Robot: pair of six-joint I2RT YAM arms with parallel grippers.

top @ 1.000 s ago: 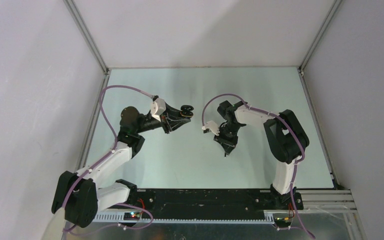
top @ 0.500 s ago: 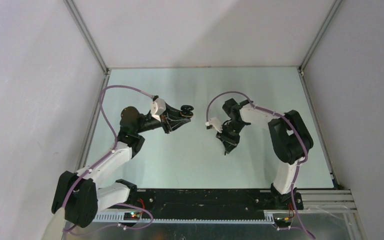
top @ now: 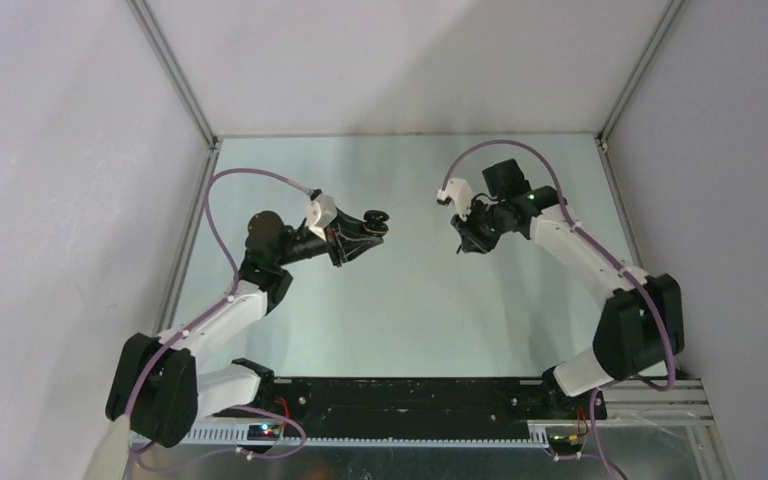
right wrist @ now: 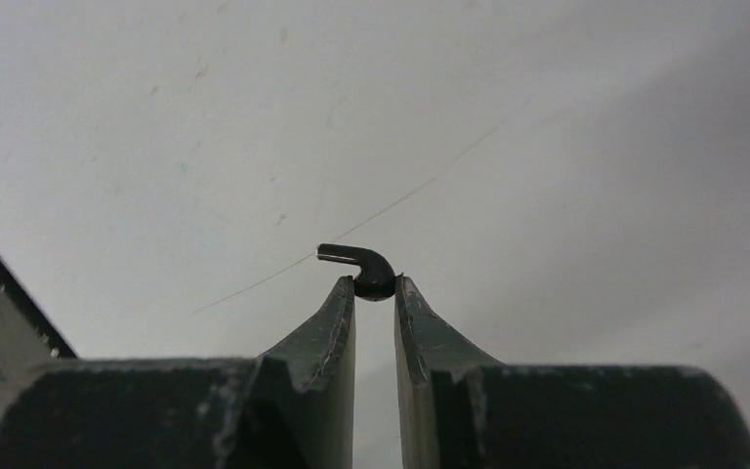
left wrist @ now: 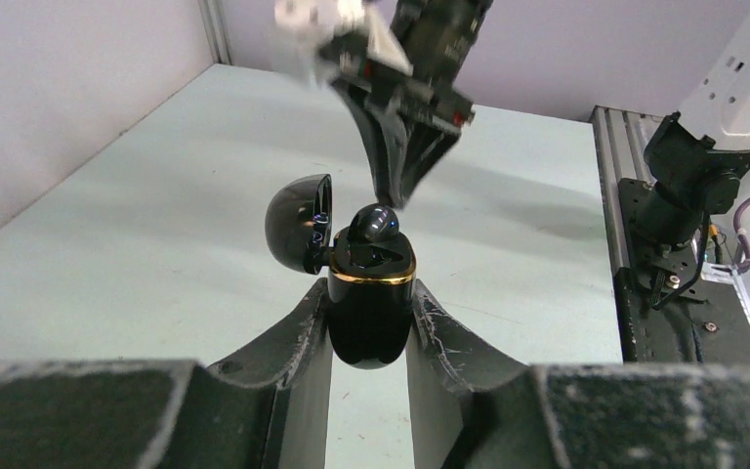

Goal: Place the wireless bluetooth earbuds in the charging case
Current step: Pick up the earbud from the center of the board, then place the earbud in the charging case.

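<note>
Insertion step: left hand is clamping the open case, one earbud sitting inside; right hand, at 3 o'clock, is pinching a second earbud, next needing stem-down alignment over the case.

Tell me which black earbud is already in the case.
The earbud seated in the open case, gripped by the left claw. The other earbud is pinched in the right claw, apart from the case.
</note>
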